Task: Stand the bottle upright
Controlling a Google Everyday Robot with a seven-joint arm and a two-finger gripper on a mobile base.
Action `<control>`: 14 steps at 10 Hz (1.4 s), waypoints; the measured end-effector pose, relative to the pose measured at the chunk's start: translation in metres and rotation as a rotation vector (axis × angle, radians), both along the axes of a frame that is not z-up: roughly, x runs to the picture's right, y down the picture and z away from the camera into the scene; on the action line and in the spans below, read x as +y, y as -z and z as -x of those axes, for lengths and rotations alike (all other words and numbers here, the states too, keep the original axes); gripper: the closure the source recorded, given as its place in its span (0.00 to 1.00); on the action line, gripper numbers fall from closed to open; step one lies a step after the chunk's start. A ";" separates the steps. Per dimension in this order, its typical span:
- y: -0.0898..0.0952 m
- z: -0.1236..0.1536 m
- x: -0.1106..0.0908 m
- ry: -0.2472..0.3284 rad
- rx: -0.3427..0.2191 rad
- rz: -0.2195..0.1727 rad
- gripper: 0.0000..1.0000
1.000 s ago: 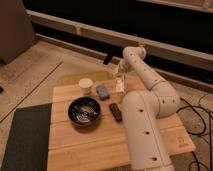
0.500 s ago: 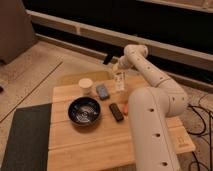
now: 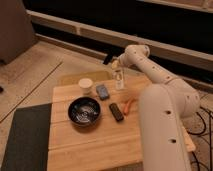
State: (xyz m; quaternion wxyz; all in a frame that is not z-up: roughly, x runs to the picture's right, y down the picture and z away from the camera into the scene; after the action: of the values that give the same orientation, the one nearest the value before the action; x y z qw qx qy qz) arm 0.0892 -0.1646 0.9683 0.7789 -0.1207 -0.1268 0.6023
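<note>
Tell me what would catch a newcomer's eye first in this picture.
The big white robot arm fills the right foreground and arches over the wooden table. Its tool is right above the small whitish bottle, which looks upright near the table's far edge. Next comes the black bowl, left of the table's middle, with a cream cup just behind it.
</note>
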 end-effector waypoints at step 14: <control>0.009 0.044 -0.021 0.210 -0.114 -0.216 1.00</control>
State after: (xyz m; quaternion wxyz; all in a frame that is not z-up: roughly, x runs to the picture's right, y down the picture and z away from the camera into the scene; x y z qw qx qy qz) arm 0.0450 -0.1855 0.9590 0.8374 -0.0827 -0.2217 0.4927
